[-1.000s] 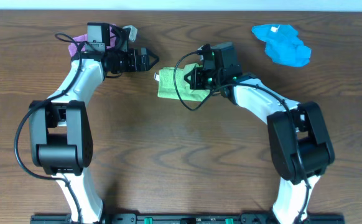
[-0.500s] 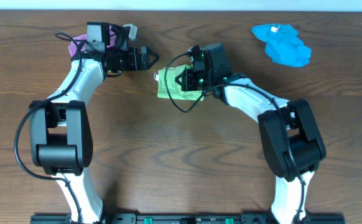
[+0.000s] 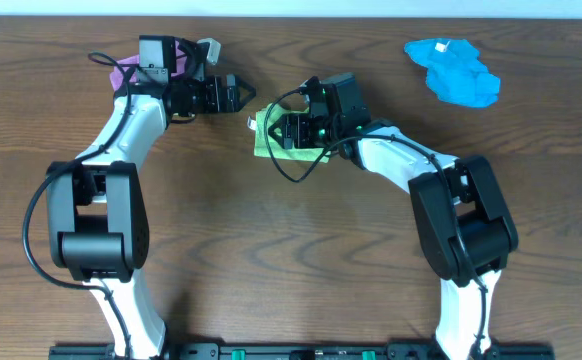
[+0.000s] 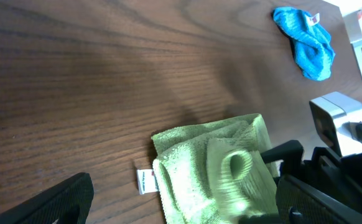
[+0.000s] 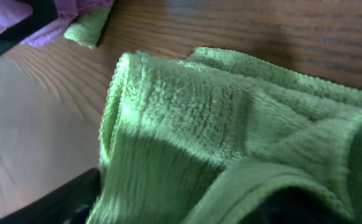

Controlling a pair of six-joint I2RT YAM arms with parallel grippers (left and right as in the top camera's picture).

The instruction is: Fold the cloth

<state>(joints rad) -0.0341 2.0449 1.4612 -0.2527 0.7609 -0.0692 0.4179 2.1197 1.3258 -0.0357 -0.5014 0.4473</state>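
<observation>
The green cloth [image 3: 267, 140] lies bunched in a partly folded heap on the wooden table, back of centre. My right gripper [image 3: 285, 129] is right on top of it. In the right wrist view the cloth [image 5: 231, 118] fills the frame, and its folds drape between my right gripper's [image 5: 187, 211] widely parted dark fingers [image 5: 56, 202]. My left gripper [image 3: 241, 96] hovers open just up and left of the cloth, apart from it. In the left wrist view the cloth [image 4: 212, 174] and its white tag [image 4: 145, 180] lie ahead of the spread fingers [image 4: 44, 202].
A crumpled blue cloth [image 3: 454, 72] lies at the back right, also visible as the blue cloth [image 4: 305, 40] in the left wrist view. A purple cloth [image 3: 127, 72] sits at the back left under my left arm, with a small green scrap [image 5: 88, 28] beside it.
My right gripper moved left across the green cloth, carrying its edge over, and its jaws have spread apart. The left arm has not moved.
</observation>
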